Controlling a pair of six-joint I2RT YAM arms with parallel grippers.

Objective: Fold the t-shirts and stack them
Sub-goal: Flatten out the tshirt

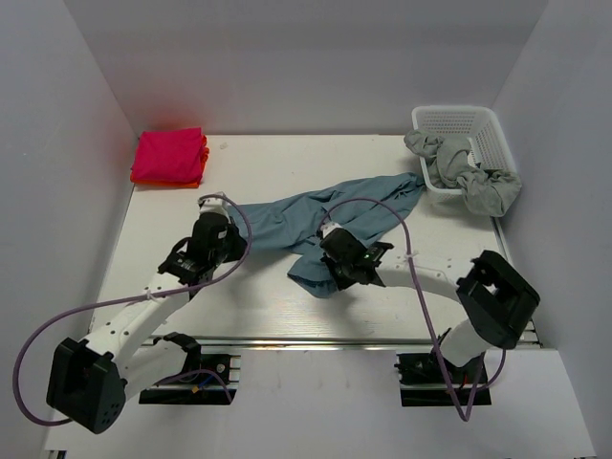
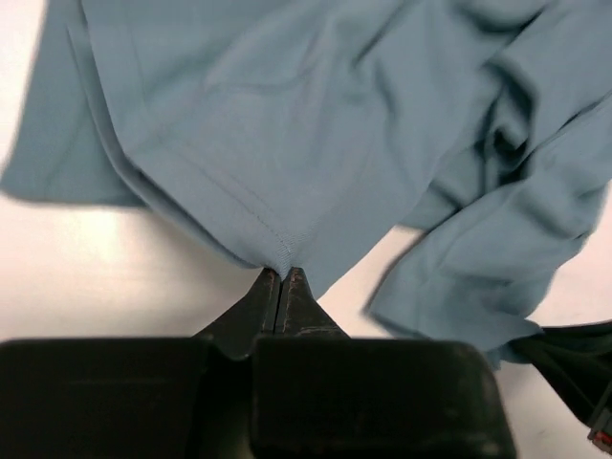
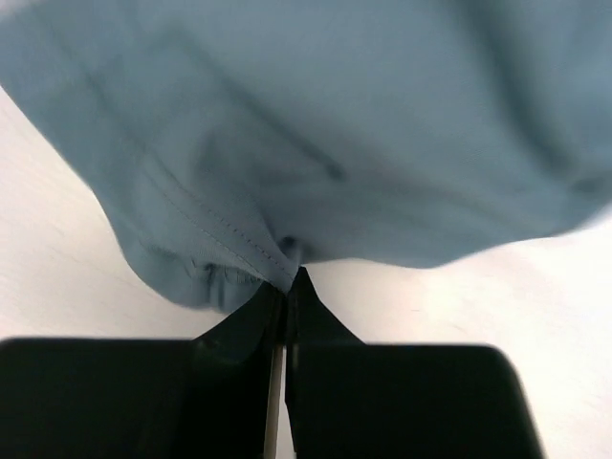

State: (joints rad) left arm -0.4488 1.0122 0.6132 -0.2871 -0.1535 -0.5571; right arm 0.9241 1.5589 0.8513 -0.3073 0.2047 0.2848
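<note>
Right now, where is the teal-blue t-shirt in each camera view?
Top external: teal-blue t-shirt sprawled diagonally across the mid white table.
Left wrist: t-shirt fills the upper frame, hem pinched in the left gripper.
Right wrist: t-shirt fills the upper frame, hem pinched in the right gripper.
Shared landmark: the white table showing beside the cloth.

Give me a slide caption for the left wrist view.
The left claw shut on the teal shirt at its stitched hem, cloth rumpled on the white table.
</note>
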